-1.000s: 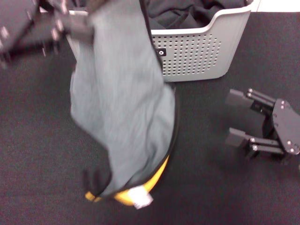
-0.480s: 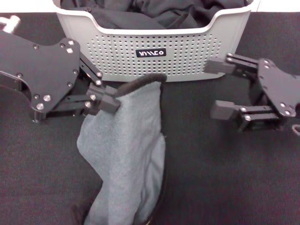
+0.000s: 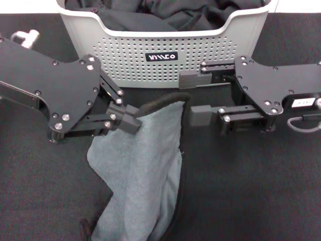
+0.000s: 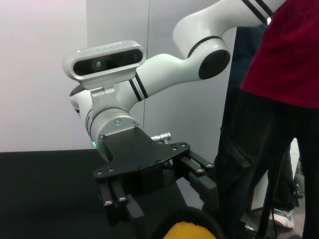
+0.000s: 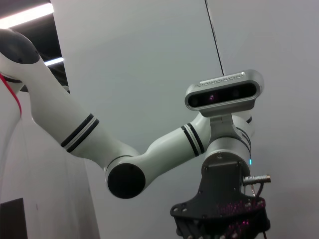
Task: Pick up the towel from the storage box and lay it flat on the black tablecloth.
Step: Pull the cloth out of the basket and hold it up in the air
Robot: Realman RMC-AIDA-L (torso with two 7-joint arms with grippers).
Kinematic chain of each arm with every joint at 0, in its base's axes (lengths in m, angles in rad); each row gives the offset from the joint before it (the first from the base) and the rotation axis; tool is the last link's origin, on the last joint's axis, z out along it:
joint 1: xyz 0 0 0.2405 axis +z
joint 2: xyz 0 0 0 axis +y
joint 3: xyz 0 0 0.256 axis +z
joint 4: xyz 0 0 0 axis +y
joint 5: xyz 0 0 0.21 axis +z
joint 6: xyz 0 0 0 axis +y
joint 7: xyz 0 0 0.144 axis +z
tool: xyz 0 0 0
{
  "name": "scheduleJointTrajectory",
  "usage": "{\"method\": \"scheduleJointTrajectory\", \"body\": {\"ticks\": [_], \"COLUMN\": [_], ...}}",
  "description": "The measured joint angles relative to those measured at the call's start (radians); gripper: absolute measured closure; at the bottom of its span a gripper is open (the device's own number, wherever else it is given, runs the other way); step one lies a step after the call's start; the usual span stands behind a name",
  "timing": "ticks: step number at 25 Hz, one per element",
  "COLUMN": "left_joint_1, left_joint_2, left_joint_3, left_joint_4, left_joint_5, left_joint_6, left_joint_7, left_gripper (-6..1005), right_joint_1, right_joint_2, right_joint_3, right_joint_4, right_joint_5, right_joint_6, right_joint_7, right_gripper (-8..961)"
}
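The towel (image 3: 138,170) is hanging from the left gripper and trailing down over the black tablecloth (image 3: 251,191) at the near edge of the head view, where its lower folds are bunching instead of lying flat. Higher up, the left gripper (image 3: 131,120) is clenching the towel's black-hemmed top edge, holding one corner up just in front of the box. Beside it, the right gripper (image 3: 193,95) is reaching in with its jaws spread apart, one finger above and one below the free end of that hem, not yet closed on it. This looks like the hand-over step: lifting is done, spreading is not. The next move likely calls for the right gripper closing on the other corner, then both arms drawing apart and lowering the cloth. Behind them, the storage box (image 3: 125,55) is sitting on the tabletop, holding black garments (image 3: 165,12).
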Motion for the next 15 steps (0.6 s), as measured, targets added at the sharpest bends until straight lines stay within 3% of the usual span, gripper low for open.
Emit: {"method": "scheduleJointTrajectory", "body": {"ticks": [3, 8, 15], "left_joint_1": [-0.001, -0.005, -0.007], "left_joint_2": [-0.006, -0.008, -0.015], "left_joint_3": [0.000, -0.004, -0.009], "left_joint_4": [-0.003, -0.010, -0.011], "left_joint_5": [0.002, 0.005, 0.007], "left_joint_6": [0.000, 0.000, 0.000], "left_joint_7": [0.001, 0.004, 0.011], "left_gripper": [956, 956, 955], "right_joint_1": [0.002, 0.001, 0.004], "right_joint_2": [0.002, 0.005, 0.018], "right_joint_3": [0.002, 0.002, 0.002], "right_joint_4": [-0.001, -0.002, -0.002], "right_joint_5": [0.000, -0.001, -0.015], "right_joint_6": [0.000, -0.005, -0.006], "right_joint_7": [0.003, 0.003, 0.002], "right_gripper": [249, 496, 603]}}
